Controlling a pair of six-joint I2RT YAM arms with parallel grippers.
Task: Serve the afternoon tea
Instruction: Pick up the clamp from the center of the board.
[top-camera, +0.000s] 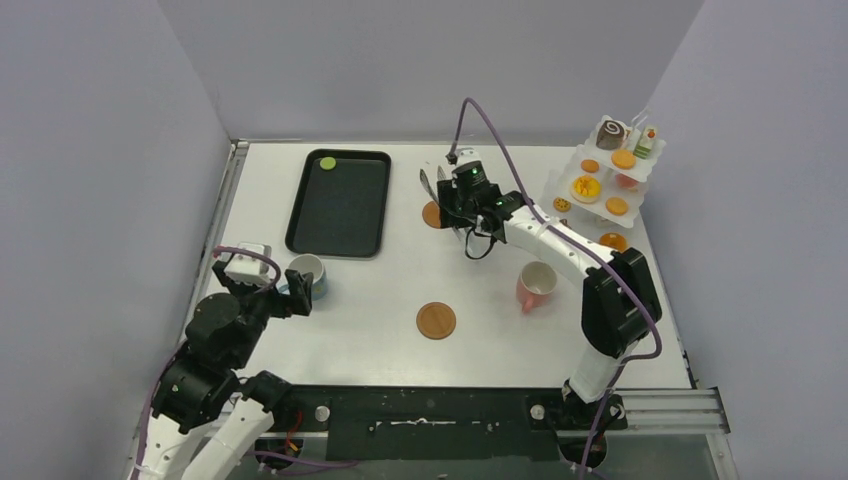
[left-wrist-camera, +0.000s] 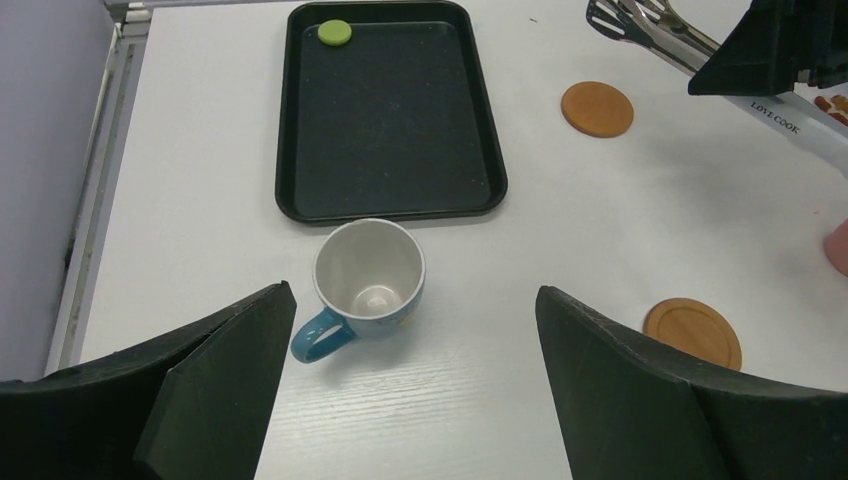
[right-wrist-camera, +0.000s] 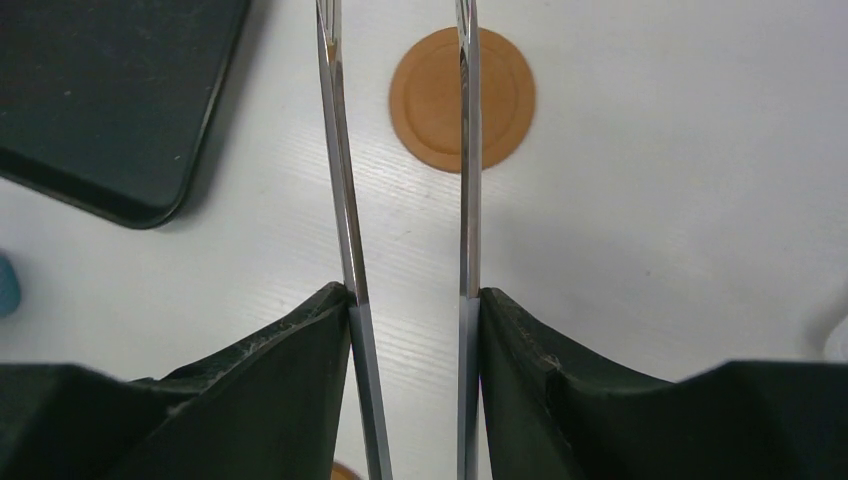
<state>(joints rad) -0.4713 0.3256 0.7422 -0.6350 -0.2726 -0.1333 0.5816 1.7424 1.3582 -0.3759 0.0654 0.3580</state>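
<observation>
Observed table (top-camera: 480, 290) with black tray (top-camera: 340, 215) at far left. Noted tiered stand (top-camera: 556, 190) at far right, loaded with pastries (top-camera: 586, 187). Found right gripper (right-wrist-camera: 412, 295) clamped on tongs (right-wrist-camera: 342, 200), arms apart, nothing seen pinched, tips beyond wrist view. Found left gripper (left-wrist-camera: 415, 292) spread wide, near blue cup (left-wrist-camera: 368, 275), upright beside tray. Logged pink cup (top-camera: 536, 284) right of centre. Logged green disc (left-wrist-camera: 334, 32) in tray's far-left corner.

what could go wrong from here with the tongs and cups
1. The right gripper holds the tongs by thin, smooth arms, so they could slip or twist.
2. The pink cup sits close beside that arm. A swing toward the tiered stand might knock it.
3. The left gripper is open at the blue cup. Closing off-centre could shove it.
</observation>
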